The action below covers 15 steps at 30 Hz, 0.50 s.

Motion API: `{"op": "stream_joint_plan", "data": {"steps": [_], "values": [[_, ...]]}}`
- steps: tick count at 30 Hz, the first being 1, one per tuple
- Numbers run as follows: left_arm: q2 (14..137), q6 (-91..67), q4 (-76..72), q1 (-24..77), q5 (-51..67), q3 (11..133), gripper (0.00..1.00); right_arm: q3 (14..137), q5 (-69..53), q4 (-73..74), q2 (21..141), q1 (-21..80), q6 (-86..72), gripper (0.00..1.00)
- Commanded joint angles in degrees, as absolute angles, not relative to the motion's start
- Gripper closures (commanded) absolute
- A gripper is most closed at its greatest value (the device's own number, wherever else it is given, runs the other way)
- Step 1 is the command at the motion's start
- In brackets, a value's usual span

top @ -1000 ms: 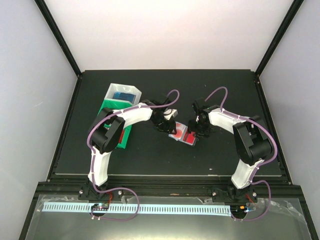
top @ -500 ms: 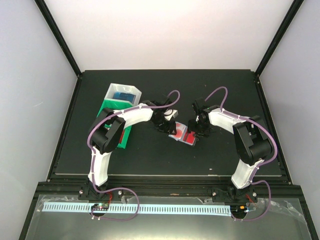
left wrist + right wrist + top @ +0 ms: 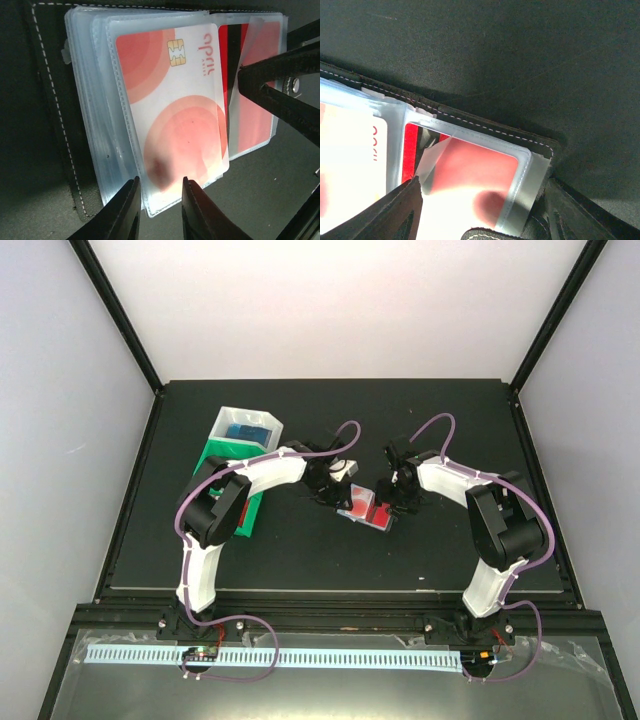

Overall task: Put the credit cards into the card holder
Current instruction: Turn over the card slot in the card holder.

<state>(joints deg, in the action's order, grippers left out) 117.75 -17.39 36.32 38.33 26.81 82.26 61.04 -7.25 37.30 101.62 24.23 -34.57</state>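
The black leather folding card holder [image 3: 47, 125] has pale stitching and bluish clear sleeves. The white plastic card [image 3: 175, 115] bears coral circles, a gold chip and red lettering. The red card [image 3: 470, 170] has a black stripe. A green plastic tray [image 3: 250, 515] sits under a white plastic tray [image 3: 226, 421], whose contents look blue.

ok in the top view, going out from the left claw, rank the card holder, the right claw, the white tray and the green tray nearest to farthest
1. card holder, right at the left claw
2. right claw, across the holder to the right
3. white tray and green tray, off to the left, too close to call
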Motion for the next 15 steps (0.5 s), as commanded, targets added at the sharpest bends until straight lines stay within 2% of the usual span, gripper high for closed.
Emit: {"op": "stream_joint_plan", "data": {"steps": [1,4,15], "values": [[117.7,-17.9,34.7,38.6,30.1,82.3,0.74,59.1,-7.3,35.5,103.9,23.9,-33.7,0.31],[118.3,-18.3,34.7,38.6,30.9,82.9,0.7,59.1,-7.5,35.3,103.9,23.9,-33.4,0.31],[122.0,-22.7,37.7,38.5,30.8,86.1,0.66,57.6,-9.9,33.8,102.3,24.0,-30.4,0.3]]}}
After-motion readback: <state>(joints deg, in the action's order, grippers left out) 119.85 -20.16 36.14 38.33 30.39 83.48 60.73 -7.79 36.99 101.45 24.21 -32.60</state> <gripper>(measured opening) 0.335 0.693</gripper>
